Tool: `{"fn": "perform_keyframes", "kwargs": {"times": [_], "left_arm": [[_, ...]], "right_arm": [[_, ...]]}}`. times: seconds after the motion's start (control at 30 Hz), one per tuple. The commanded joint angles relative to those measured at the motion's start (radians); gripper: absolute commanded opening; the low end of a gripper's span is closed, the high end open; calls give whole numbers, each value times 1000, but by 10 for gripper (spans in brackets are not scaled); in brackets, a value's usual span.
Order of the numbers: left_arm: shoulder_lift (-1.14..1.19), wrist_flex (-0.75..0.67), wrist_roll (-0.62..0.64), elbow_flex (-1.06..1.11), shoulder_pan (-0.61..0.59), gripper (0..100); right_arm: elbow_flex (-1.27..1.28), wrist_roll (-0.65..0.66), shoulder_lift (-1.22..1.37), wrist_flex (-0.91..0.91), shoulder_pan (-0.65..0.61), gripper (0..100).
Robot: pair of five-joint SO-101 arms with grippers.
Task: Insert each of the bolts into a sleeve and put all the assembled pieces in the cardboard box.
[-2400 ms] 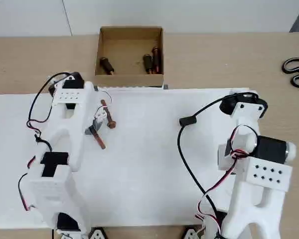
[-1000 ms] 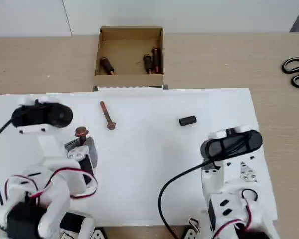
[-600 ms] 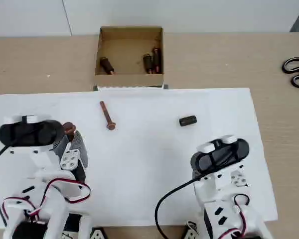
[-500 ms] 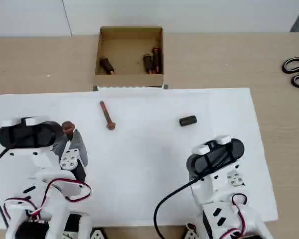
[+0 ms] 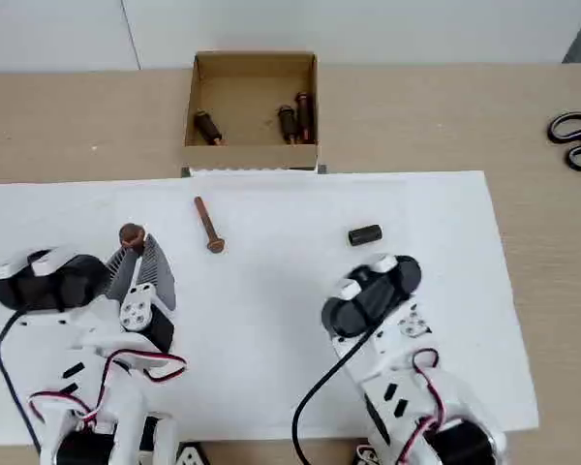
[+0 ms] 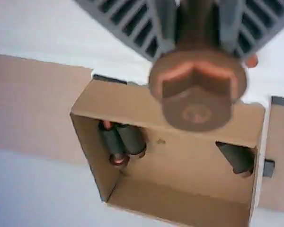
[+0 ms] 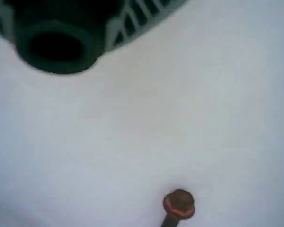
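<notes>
The wooden table (image 5: 445, 116) carries a white sheet (image 5: 271, 320) over which both arms reach. The cardboard box (image 5: 254, 153) sits off the sheet, straight ahead of the left pincer (image 5: 136, 260). In the left wrist view its open top (image 6: 132, 111) lies just past the pincer's tips. Three assembled pieces lie inside: one (image 5: 206, 127) alone, two (image 5: 295, 118) side by side. Scissors (image 5: 576, 139) rest far out beyond the right arm's outer side.

The left pincer is clamped narrowly on the held bolt (image 6: 197, 90), with the head sticking out past the fingertips toward the box. The loose bolt (image 5: 209, 224) lies on the sheet near that pincer, on the side toward the other arm.

The right pincer (image 7: 61, 23) grips the held sleeve (image 7: 57, 47), its bore open at the end. The loose sleeve (image 5: 365, 234) lies just ahead of the right arm.
</notes>
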Motion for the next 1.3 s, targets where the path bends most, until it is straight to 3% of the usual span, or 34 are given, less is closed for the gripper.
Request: {"fn": "perform_keyframes", "kwargs": {"times": [0.0,0.37,0.57,0.83,1.27], "left_arm": [[-11,-52,9,5,46,5],[-9,-66,195,39,245,5],[-8,-69,199,44,322,5],[-8,-71,199,44,339,5],[-5,-71,201,44,425,5]], "right_arm": [[52,-5,-5,-136,-79,2],[222,0,-4,-355,-245,2],[236,0,-4,-364,-283,2],[238,2,-2,-363,-346,2],[235,2,-2,-363,-354,2]]}}
